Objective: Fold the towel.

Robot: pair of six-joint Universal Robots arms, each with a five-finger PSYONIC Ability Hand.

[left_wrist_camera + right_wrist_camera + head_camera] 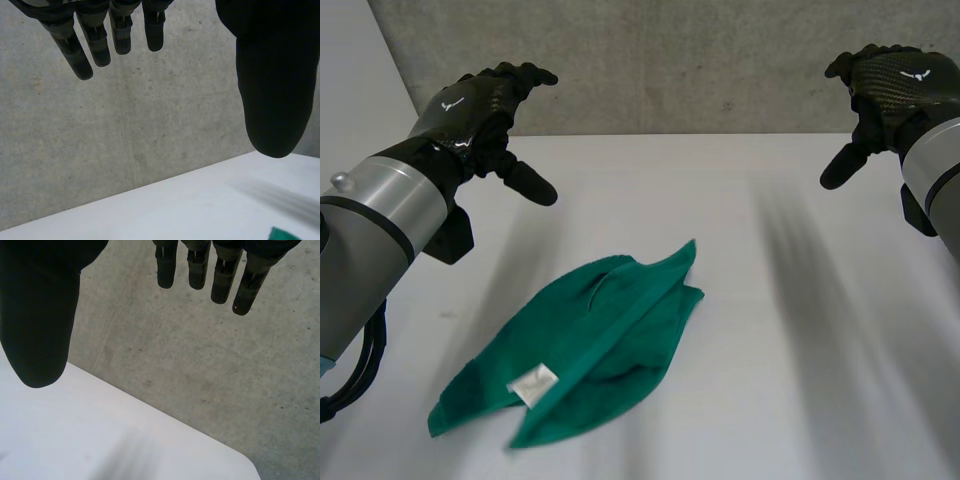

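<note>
Both hands, left [470, 110] and right [890, 85], hang open, empty. Towel [590, 345] looks soft, light, limp; best pinched at corners.

A green towel [590, 345] lies rumpled and loosely folded on the white table [800, 330], a small white tag [533, 382] showing.

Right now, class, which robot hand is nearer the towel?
Left. The left robot hand hovers left of and beyond the towel; the right robot hand is farther off, rightward.
</note>
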